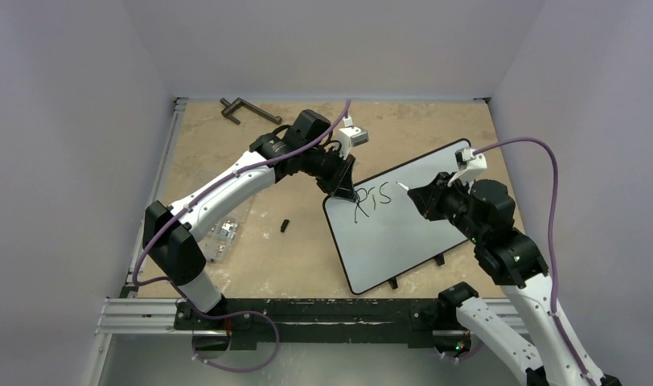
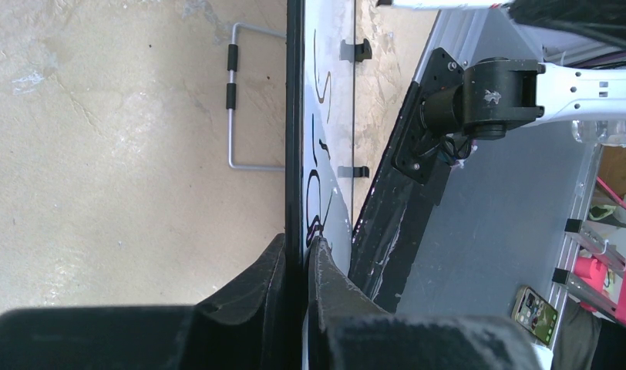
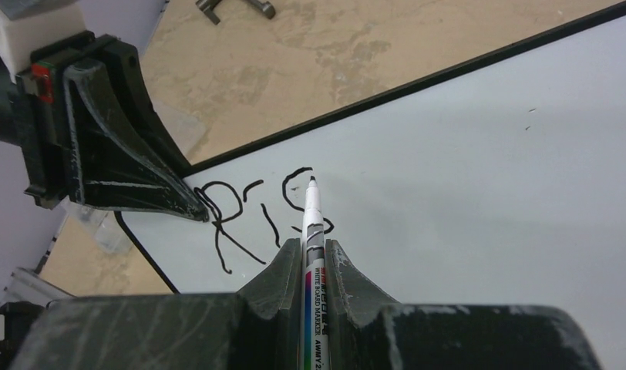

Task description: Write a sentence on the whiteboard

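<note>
Left gripper [image 1: 342, 185] is clamped on the far-left edge of the whiteboard [image 1: 412, 233], which lies slantwise on the table [image 1: 259, 161], right of centre. Right gripper [image 3: 314, 245] is closed on a marker [image 3: 313, 208], its tip at the last of the letters [image 3: 252, 220] beside that corner.

If the left pinch slips, the board would likely skid under the pen and smear the strokes. On the right, too steep a press could drag the tip or skew the marker in the jaws.

The left arm reaches far and bends rightward. The right arm folds back, its wrist pointing left.
</note>
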Available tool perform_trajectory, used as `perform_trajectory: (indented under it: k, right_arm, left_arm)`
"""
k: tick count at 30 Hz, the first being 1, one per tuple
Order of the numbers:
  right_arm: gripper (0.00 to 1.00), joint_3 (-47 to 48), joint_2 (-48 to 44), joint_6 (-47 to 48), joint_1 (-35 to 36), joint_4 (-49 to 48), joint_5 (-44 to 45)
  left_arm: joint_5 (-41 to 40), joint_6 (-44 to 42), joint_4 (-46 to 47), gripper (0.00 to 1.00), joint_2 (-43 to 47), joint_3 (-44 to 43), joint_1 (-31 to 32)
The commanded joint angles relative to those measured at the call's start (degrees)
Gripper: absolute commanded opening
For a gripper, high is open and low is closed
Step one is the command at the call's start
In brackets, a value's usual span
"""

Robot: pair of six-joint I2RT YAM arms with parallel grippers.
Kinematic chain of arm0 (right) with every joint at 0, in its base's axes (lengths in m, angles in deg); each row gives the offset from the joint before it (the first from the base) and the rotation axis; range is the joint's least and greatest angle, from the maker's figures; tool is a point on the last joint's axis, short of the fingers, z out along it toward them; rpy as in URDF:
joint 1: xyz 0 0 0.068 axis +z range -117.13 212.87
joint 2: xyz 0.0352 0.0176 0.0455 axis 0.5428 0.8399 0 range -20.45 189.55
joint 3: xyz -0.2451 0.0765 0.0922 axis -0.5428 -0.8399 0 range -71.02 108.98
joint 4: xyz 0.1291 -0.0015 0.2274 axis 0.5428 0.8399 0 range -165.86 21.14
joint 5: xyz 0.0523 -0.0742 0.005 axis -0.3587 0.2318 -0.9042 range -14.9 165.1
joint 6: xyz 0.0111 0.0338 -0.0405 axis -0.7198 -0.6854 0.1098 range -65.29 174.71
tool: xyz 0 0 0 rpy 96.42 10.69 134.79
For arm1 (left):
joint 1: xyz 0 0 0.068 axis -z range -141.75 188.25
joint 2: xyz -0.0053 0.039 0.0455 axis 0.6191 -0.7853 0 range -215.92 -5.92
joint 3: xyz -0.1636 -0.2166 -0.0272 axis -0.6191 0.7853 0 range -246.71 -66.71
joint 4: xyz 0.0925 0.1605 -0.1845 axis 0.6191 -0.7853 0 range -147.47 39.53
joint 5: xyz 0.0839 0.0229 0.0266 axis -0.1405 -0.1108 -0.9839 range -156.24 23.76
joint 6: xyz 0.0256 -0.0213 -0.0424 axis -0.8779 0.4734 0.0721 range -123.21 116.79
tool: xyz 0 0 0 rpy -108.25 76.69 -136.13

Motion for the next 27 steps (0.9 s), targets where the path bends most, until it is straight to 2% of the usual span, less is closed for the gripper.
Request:
perform_trajectory:
  k: [1, 18, 27]
  right_arm:
    - [0.00, -1.3, 0.9, 1.4, -0.1, -2.5, -2.7]
    - [0.00, -5.1, 1.9, 1.0, -0.1, -4.4, 0.2]
    - [0.00, -4.7, 2.4, 1.2, -0.1, -3.3, 4.4]
  left_arm:
    - [-5.6, -3.1, 3.4, 0.00, 2.3, -0.1, -0.3]
    - [-5.5, -3.1, 3.3, 0.00, 2.1, -0.2, -0.3]
    - [-5.4, -3.1, 3.3, 0.00, 1.9, -0.2, -0.3]
